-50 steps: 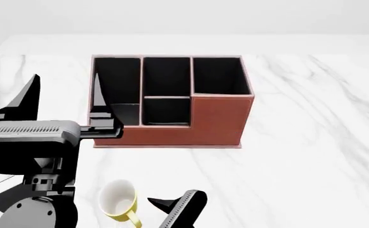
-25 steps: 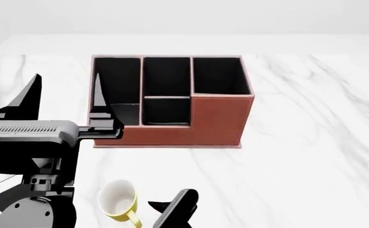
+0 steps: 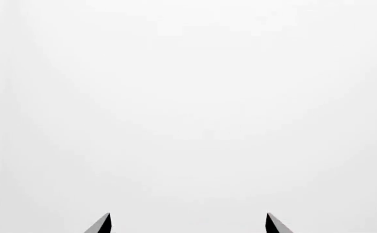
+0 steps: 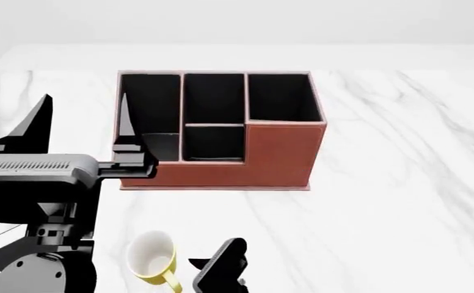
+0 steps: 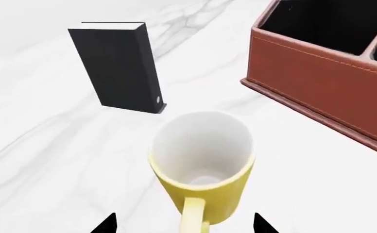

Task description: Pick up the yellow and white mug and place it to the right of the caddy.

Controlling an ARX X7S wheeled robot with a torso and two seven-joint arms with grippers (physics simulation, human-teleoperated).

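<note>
The yellow and white mug [image 4: 154, 256] stands upright on the marble table near the front edge, its white opening facing up and its handle toward me. In the right wrist view the mug [image 5: 201, 165] is straight ahead and close, and its yellow handle [image 5: 194, 218] points back between my fingertips. My right gripper [image 5: 184, 225] is open, one tip on each side of the handle, not touching; in the head view it [image 4: 217, 268] sits just right of the mug. My left gripper [image 4: 82, 122] is open, empty and raised left of the caddy.
A small black upright book [image 5: 117, 68] stands beyond the mug, left of the caddy [image 5: 324, 73]; in the head view my left arm hides part of it. The white marble table [image 4: 400, 183] stretches right of the caddy. The left wrist view shows only blank white past my left gripper [image 3: 188, 225].
My right gripper has shifted a little left, toward the mug, and turned more upright in the head view. The mug, the caddy and my left arm have not moved.
</note>
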